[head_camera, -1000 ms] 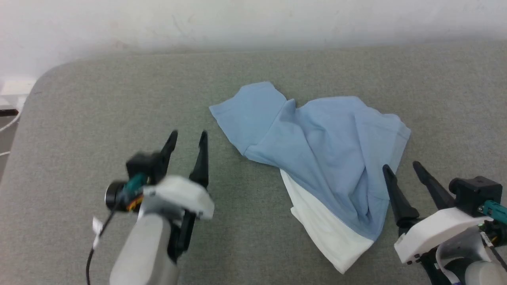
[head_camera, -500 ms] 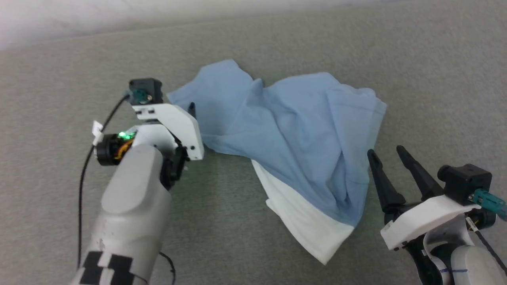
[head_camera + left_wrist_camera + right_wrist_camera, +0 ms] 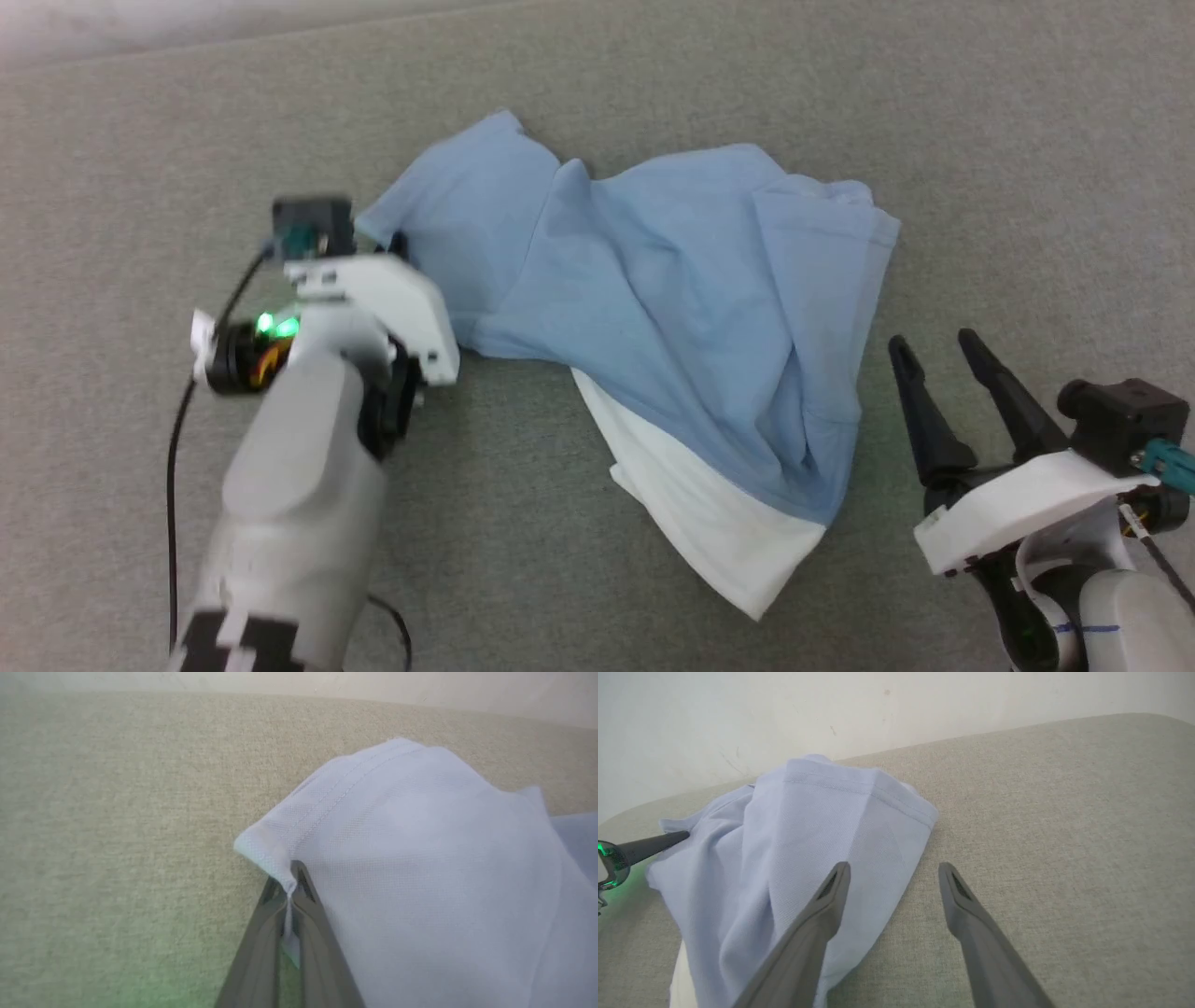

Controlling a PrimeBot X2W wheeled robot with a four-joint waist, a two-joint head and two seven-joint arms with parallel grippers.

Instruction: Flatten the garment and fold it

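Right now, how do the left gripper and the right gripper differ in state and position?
The left gripper is shut on the stitched edge of the garment; the right gripper is open and holds nothing. The left gripper is at the garment's left corner; the right gripper is beside its right edge, and I cannot tell whether it touches the cloth. Both are dark-fingered; the left is low over the grey surface, the right higher above it.

A: Left arm (image 3: 299, 485)?
B: Pale grey forearm; black-and-white checker marking (image 3: 245, 646) at 6 o'clock; white wrist shell (image 3: 397, 299); green lamp (image 3: 275, 326), black joint with orange wiring (image 3: 229, 366) and black cable (image 3: 173, 467) toward 9 o'clock.
A: Right arm (image 3: 1125, 630)?
B: Matching white shell (image 3: 1022, 504); black block (image 3: 1125, 415) with teal plug (image 3: 1167, 459) at 3 o'clock; thin blue line (image 3: 1088, 628) across grey forearm.
A: Right gripper (image 3: 932, 337)?
B: Two long dark fingers (image 3: 920, 411), tapering to points.
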